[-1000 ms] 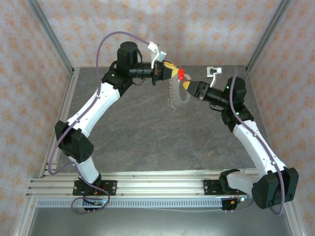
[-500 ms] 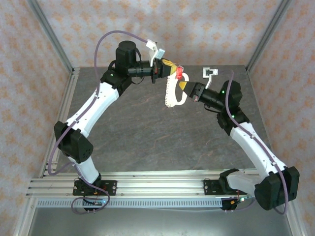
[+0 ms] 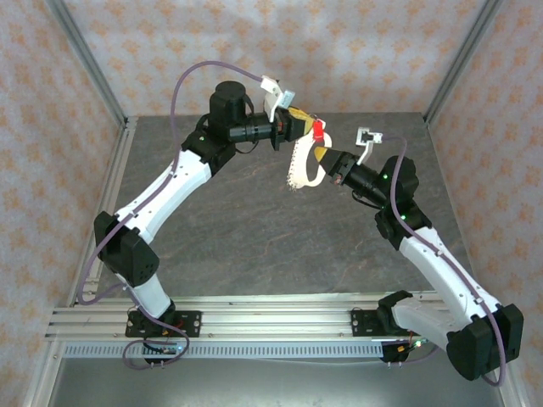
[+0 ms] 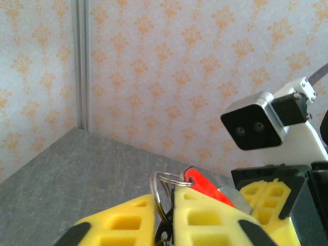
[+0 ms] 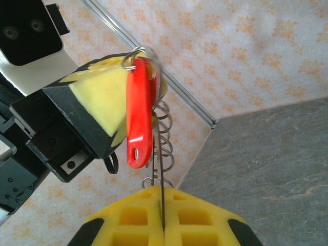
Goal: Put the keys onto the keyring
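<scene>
Grey table (image 3: 254, 220) lay well below; I saw the left gripper (image 3: 309, 122) narrowly pinching the red key (image 3: 319, 130) by its small ring, and the right gripper (image 3: 321, 153) clamped tight on the keyring (image 3: 299, 168) dangling just beside it.

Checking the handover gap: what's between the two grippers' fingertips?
In the right wrist view, the red key hangs between left gripper and right gripper, with the coiled keyring beside it.

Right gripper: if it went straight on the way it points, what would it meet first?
Probably the red key, hanging just ahead of the right gripper, then a yellow finger of the left gripper close behind. Depth is unclear from the wrist view.
</scene>
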You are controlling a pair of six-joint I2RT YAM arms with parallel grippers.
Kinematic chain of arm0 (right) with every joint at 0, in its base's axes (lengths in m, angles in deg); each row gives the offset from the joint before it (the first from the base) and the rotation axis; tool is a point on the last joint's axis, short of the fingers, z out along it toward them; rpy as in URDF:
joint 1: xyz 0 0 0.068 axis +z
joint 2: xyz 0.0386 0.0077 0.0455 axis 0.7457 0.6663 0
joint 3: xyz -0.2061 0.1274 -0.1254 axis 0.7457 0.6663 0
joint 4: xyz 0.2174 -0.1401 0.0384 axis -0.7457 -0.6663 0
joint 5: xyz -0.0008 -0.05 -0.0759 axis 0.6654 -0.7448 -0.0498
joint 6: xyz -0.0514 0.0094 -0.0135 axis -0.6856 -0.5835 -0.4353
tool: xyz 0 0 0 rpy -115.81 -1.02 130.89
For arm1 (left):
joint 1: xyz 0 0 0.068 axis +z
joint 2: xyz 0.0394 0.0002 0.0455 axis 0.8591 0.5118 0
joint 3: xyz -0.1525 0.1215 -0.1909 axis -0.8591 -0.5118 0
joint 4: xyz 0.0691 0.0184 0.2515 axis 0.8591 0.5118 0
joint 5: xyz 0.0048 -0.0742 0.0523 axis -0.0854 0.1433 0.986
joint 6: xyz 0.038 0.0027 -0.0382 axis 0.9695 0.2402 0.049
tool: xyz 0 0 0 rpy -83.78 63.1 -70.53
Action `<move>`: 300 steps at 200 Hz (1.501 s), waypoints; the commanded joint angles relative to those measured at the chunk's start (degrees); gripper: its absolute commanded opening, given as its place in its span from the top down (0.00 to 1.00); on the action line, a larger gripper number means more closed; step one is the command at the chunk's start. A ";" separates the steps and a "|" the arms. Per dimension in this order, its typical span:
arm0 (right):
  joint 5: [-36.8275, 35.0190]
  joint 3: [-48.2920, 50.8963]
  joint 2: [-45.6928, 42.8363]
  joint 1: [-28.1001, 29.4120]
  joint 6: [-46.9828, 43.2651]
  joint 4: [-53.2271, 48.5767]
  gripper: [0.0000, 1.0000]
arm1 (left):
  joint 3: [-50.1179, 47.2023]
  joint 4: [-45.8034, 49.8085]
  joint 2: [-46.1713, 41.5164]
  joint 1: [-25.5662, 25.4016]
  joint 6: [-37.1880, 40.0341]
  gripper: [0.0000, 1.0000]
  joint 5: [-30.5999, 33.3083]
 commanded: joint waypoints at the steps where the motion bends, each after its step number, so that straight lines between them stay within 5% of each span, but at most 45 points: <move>1: -6.24 0.41 -1.01 -0.41 -1.32 0.50 1.00 | -0.48 -4.39 -3.10 -0.85 -2.37 0.84 -0.08; 43: -6.33 -0.12 -1.60 -0.24 -2.39 -1.14 1.00 | -0.31 -4.75 -2.39 -1.36 -2.41 0.88 -0.52; 65: -6.32 -0.12 -1.46 -0.25 -2.83 -1.59 1.00 | -0.21 -4.87 -2.06 -1.39 -2.41 1.00 -0.67; 127: -5.45 -1.08 -1.21 -0.30 -4.33 -3.85 1.00 | -1.91 -8.51 -2.30 -1.62 -2.47 1.00 -0.87; 150: -9.49 -2.50 -3.97 -0.63 -8.91 -10.10 0.63 | -2.54 -8.62 -2.92 -1.58 -0.44 1.00 -0.95; 184: -9.56 -4.86 -6.99 -5.95 -9.69 -11.88 0.58 | -2.96 -8.11 -3.40 -1.55 1.49 1.00 -3.34; 226: -4.17 -10.42 -4.42 -10.74 -9.35 -8.56 0.58 | -1.43 -7.49 -1.91 -1.03 1.33 1.00 -8.05; 300: 18.25 -18.87 9.45 -12.02 -3.69 0.47 0.58 | 2.99 -6.24 1.24 0.23 -2.37 1.00 -15.47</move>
